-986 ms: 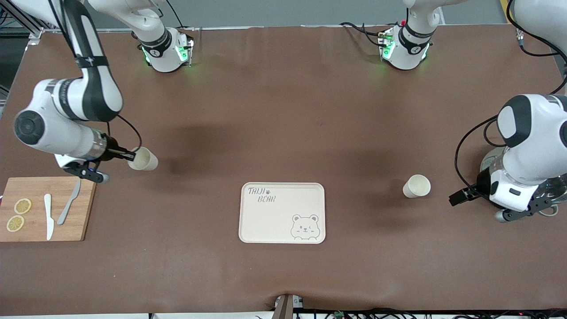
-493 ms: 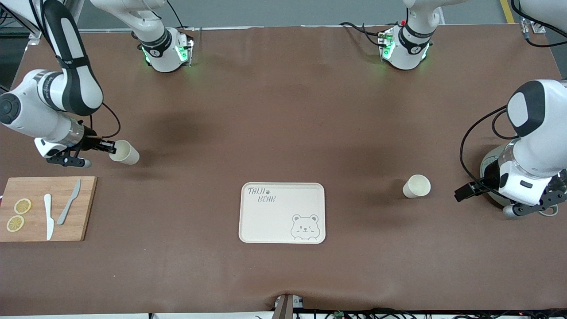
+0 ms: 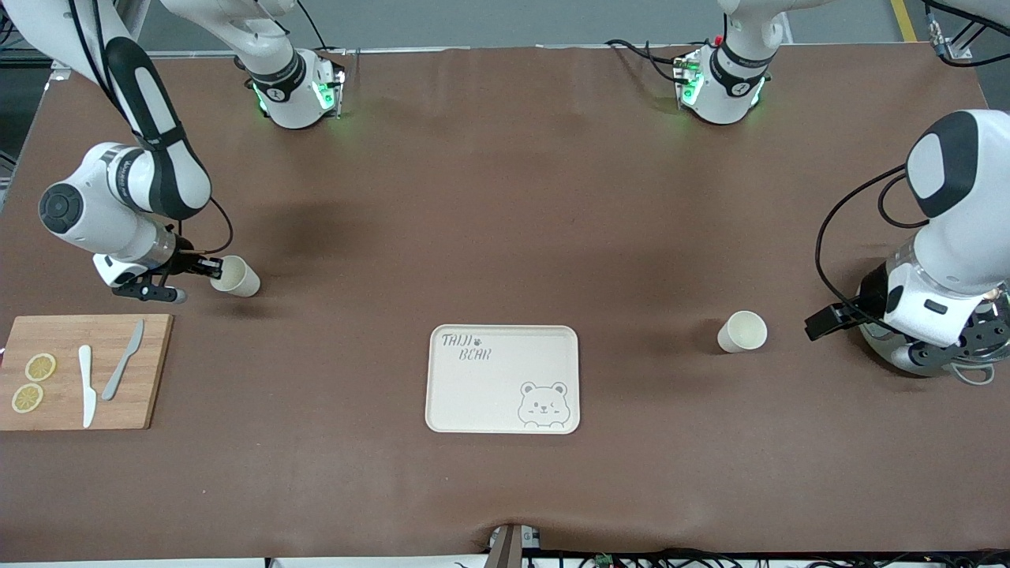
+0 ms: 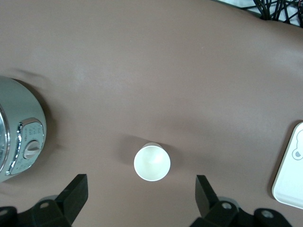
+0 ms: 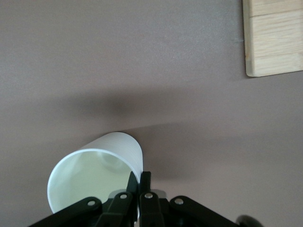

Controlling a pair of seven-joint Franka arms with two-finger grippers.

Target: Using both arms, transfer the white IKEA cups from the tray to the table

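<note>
RIGHT: you saw right gripper [image 3: 211,268] pinching one cup's [image 3: 237,277] rim, mid-left of frame, for set-down | LEFT: left gripper [image 4: 141,198] spread wide, clear of second cup [image 3: 742,331], mid-right, released upright | tray [image 3: 442,418] bottom centre, emptied.

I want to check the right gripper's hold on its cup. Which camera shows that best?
The right wrist view: the right gripper is shut on the cup's rim wall, seen close up. The front view shows that cup small, at the gripper above the cutting board. The left wrist view shows only the other cup.
</note>
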